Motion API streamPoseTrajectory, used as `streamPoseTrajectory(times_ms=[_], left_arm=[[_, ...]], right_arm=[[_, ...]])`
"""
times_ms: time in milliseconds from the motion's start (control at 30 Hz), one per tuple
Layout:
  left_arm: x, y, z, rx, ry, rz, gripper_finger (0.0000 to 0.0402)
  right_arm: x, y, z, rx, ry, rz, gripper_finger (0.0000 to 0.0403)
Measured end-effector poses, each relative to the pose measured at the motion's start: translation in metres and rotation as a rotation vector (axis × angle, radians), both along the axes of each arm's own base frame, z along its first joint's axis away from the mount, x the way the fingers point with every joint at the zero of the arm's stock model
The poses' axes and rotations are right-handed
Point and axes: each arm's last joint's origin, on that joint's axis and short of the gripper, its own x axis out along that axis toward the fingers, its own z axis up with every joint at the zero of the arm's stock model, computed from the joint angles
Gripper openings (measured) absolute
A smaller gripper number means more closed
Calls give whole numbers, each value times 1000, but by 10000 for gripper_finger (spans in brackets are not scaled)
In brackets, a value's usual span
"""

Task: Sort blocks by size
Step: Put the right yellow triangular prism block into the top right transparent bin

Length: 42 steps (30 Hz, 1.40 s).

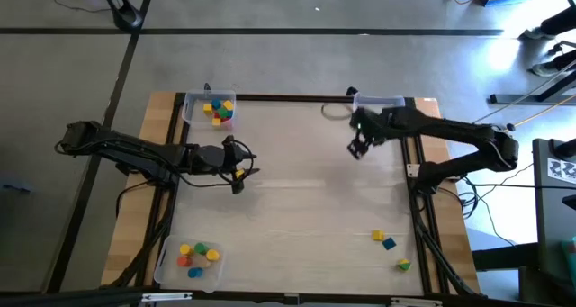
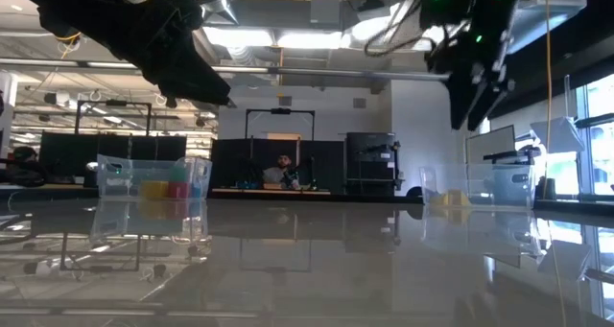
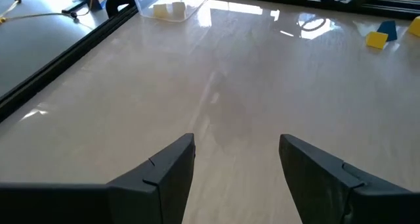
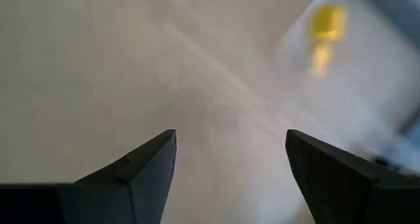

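Both the left gripper (image 1: 241, 170) and right gripper (image 1: 358, 147) are held partly open and empty above the table (image 1: 297, 208); three loose blocks (image 1: 388, 243) remain unsorted at five o'clock.

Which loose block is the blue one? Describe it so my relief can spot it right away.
Look at the table's near right corner in the high view, where three blocks lie loose outside any tray. The blue block is the middle one, between the yellow block and the yellow-green block nearest the edge. It is the only blue one there.
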Motion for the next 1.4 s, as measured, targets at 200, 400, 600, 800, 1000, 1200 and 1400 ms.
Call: streamPoseTrajectory(times_ms=[200,400,600,800,1000,1200,1400], left_arm=[[0,0,0,-2,-1,1,210],[0,0,0,-2,1,1,210],[0,0,0,-2,0,1,210],[0,0,0,4,2,-1,210],[0,0,0,-1,-2,1,210],[0,0,0,-22,-4,12,210],[0,0,0,-22,-5,12,210]], right_arm=[[9,61,1,108,-15,178,287],[8,114,0,220,-26,280,287],[-5,157,-1,381,0,183,287],[-16,195,-9,400,61,220,287],[-27,236,-31,302,166,415,287],[-35,269,-57,189,242,619,287],[-28,287,-89,126,306,713,287]])
